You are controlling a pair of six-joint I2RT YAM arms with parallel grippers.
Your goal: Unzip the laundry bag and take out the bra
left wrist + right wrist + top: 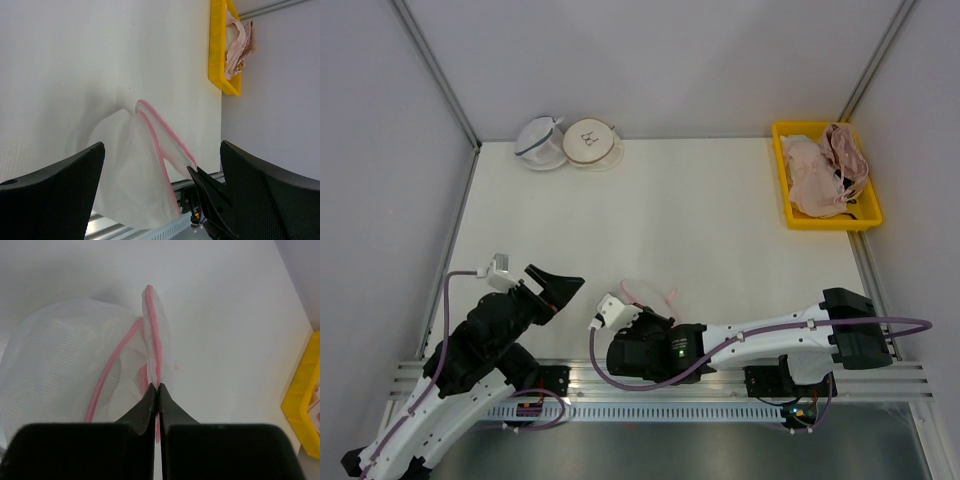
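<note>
The laundry bag [653, 294], white mesh with a pink rim, lies near the table's front edge, held up on one side. My right gripper [640, 308] is shut on its pink zipper edge, as the right wrist view shows [159, 386]; the bag's mesh [55, 360] looks empty there. My left gripper [560, 290] is open and empty, left of the bag and above the table. In the left wrist view the bag [125, 170] hangs between my open fingers' line of sight. The dusty pink-brown bra [847, 156] lies in the yellow tray [785, 190], at its right side.
Paler peach bras [810, 180] fill the rest of the yellow tray at the back right. A white mesh pouch with dark trim [541, 143] and a beige-rimmed pouch [592, 141] sit at the back left. Grey walls enclose the table.
</note>
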